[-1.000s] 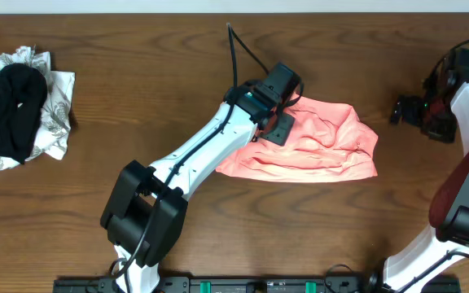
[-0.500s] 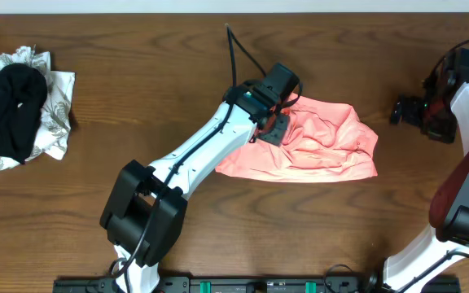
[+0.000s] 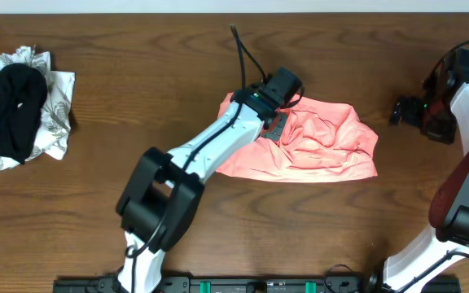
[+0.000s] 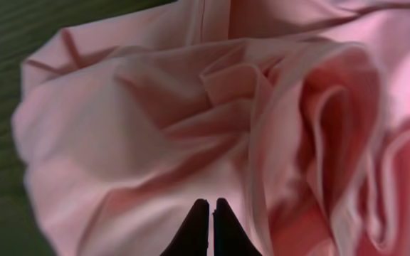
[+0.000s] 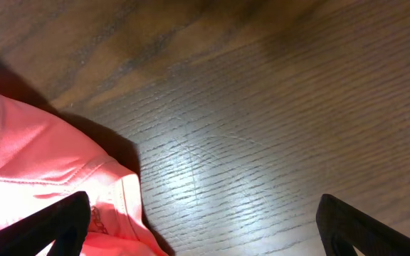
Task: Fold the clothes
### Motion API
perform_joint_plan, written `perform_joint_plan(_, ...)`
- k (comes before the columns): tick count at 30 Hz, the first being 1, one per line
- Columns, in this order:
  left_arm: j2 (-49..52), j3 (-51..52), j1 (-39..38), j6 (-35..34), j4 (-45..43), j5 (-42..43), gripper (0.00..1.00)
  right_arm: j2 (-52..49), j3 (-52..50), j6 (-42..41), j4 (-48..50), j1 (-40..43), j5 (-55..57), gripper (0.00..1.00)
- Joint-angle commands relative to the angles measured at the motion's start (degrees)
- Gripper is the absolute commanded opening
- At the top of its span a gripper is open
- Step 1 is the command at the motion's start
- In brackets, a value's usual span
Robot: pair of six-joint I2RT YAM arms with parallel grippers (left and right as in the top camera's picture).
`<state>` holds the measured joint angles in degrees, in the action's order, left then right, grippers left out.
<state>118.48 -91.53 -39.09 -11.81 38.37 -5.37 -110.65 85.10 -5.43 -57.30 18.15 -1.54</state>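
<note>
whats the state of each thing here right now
pink T-shirt: crumpled, unfolded, on the table
left tool: shut, tips at the shirt's folds
right tool: open, holding nothing
patterned cloth: crumpled
black garment: bunched on top of the patterned cloth

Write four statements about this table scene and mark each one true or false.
1. The left claw is shut on the pink T-shirt. True.
2. The right claw grips the pink T-shirt. False: it stands open beside the shirt's right edge and holds nothing.
3. The pink T-shirt lies flat and neatly folded. False: it is a crumpled heap.
4. A black garment lies on a patterned white cloth at the left end of the table. True.
</note>
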Motion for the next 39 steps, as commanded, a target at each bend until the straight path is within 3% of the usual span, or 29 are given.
perform_joint_plan(1, 1.4, -0.1, 0.3, -0.6, -1.2, -2.0, 0.06, 0.5, -0.5, -0.5, 0.1, 0.2, -0.3, 0.99)
perform_joint_plan(9, 1.6, -0.2, -0.3, -3.4, -6.2, 5.9, 0.06, 0.5, -0.5, -0.5, 0.2, 0.2, -0.3, 0.99)
perform_joint_plan(24, 0.5, -1.1, -2.1, -2.8, -11.2, 6.2, 0.06, 0.5, -0.5, -0.5, 0.2, 0.2, -0.3, 0.99)
perform_joint_plan(32, -4.7, -1.1, -0.3, -2.8, -8.6, -6.4, 0.06, 0.5, -0.5, -0.6, 0.2, 0.2, -0.4, 0.99)
perform_joint_plan(39, -4.4, 0.0, 2.3, -2.9, -4.8, -6.7, 0.06, 0.5, -0.5, -0.8, 0.3, 0.2, -0.5, 0.99)
